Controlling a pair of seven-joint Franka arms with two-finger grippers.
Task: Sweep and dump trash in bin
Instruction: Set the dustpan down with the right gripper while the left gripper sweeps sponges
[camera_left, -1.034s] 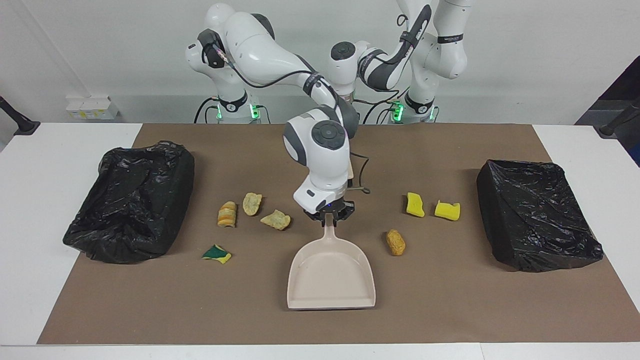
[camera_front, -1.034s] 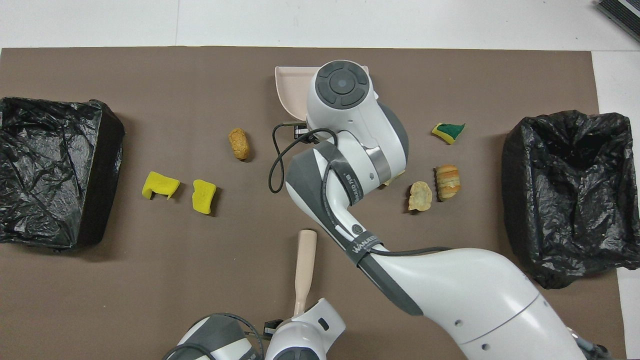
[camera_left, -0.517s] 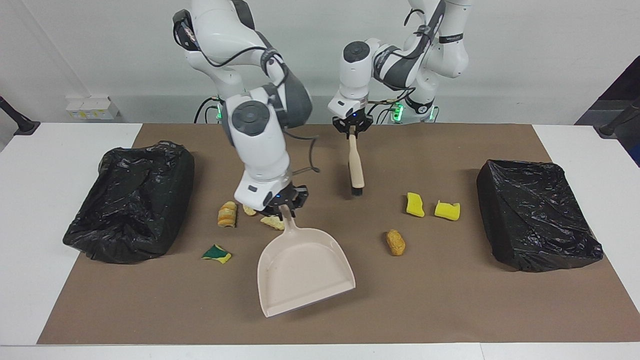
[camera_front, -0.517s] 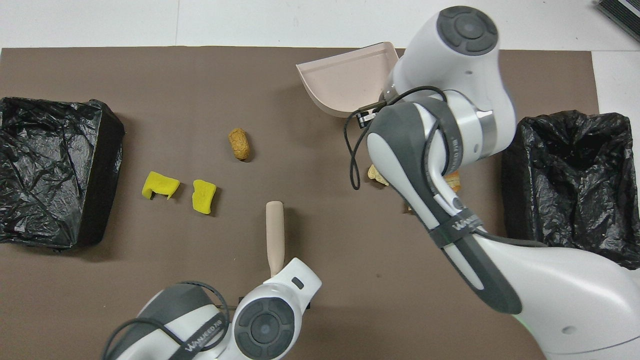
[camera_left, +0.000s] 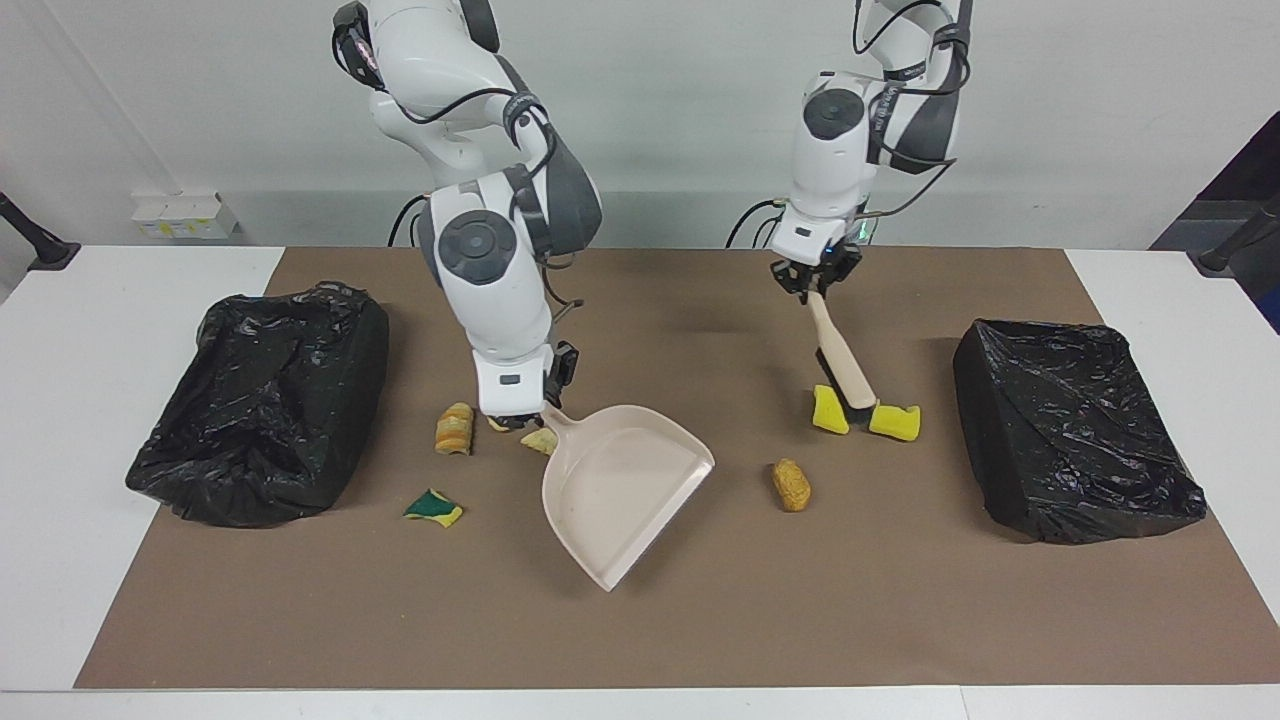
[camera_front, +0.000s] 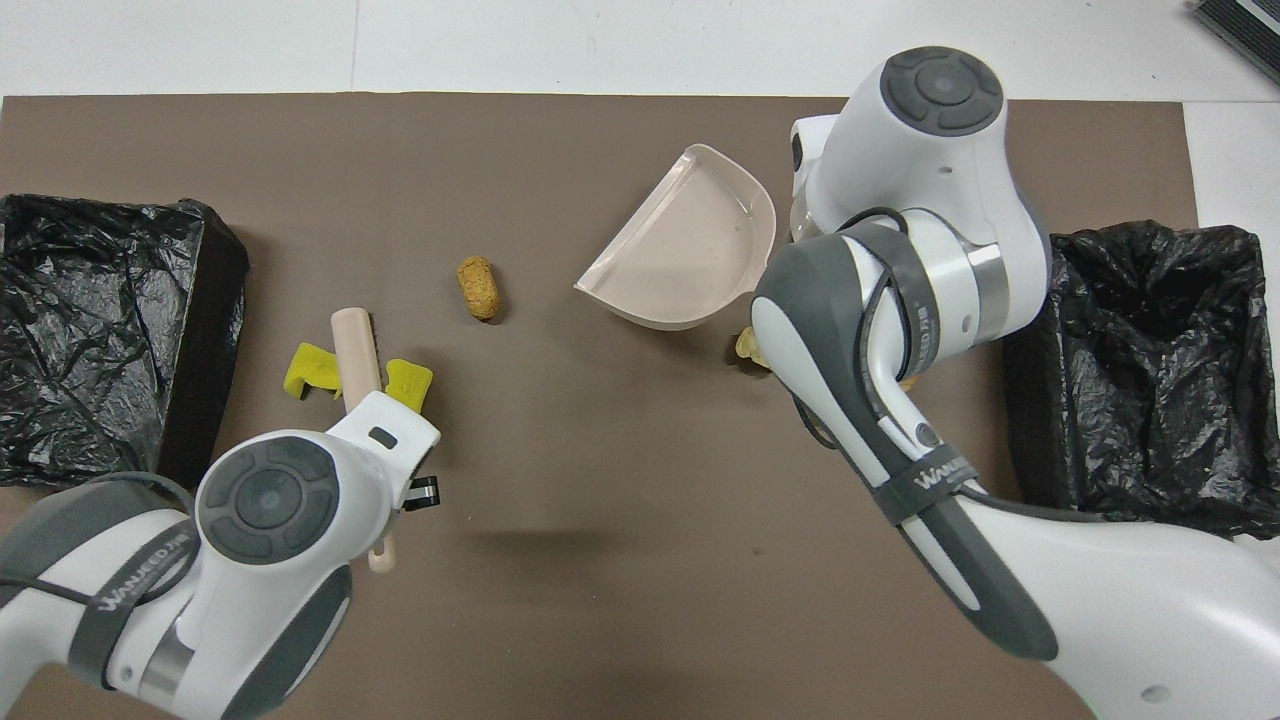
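left claw (camera_left: 815, 285) clamped on the brush (camera_left: 842, 360) handle upper right of frame, bristles between two yellow sponge pieces (camera_left: 829, 410), right claw (camera_left: 520, 420) gripping the dustpan (camera_left: 625, 490) handle mid-frame

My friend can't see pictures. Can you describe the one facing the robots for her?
The right tool holds a beige dustpan above the brown mat; the left tool holds a brush between two yellow sponge pieces. Scraps lie between two black-lined bins.

Sponge and bread-like trash (camera_left: 791, 485) scattered on brown mat (camera_left: 700, 620).
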